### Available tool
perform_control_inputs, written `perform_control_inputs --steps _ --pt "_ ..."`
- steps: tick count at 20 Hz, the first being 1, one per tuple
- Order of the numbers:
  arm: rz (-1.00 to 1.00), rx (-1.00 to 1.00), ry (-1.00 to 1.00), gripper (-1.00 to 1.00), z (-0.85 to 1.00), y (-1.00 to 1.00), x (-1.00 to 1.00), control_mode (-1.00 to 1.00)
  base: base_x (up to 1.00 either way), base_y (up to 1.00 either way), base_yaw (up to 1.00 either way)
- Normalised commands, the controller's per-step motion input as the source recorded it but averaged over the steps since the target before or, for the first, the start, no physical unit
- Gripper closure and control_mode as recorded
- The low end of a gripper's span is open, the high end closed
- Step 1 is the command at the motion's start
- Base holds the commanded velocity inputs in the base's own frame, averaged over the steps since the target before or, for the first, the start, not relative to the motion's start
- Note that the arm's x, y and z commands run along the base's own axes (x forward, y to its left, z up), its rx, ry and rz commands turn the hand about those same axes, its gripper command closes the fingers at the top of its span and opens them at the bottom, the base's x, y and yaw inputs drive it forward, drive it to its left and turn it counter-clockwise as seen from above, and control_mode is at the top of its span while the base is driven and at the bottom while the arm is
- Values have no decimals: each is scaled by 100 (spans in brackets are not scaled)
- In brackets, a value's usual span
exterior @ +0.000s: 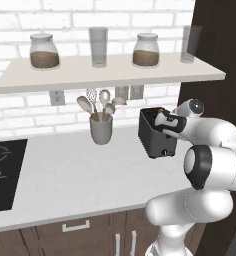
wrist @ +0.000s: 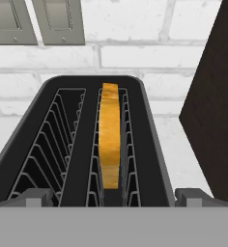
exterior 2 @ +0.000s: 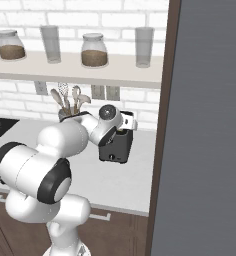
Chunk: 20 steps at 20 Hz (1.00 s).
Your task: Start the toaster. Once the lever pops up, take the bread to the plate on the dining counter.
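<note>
Hand view looks down into the toaster, where the bread stands on edge in the right slot, its lower end sunk between the wires. Gripper hangs wide open above, empty, fingertips cut off.

you're looking at a home kitchen: a white brick wall, a pale worktop over dark wood drawer cabinets, and a black cooktop at the left. a shelf carries jars and glasses, with a grey utensil cup and a black toaster below
</note>
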Motion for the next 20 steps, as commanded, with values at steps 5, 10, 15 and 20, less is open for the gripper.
perform_control_inputs --steps 5,10,15,20 --pt "0 0 0 -100 0 0 0 -100 0 0 0" --pt "0 0 0 -100 0 0 0 -100 0 0 0" --pt "0 0 -1 -100 0 0 1 -100 0 0 0" --pt "0 0 -1 -100 0 0 8 -100 0 0 0"
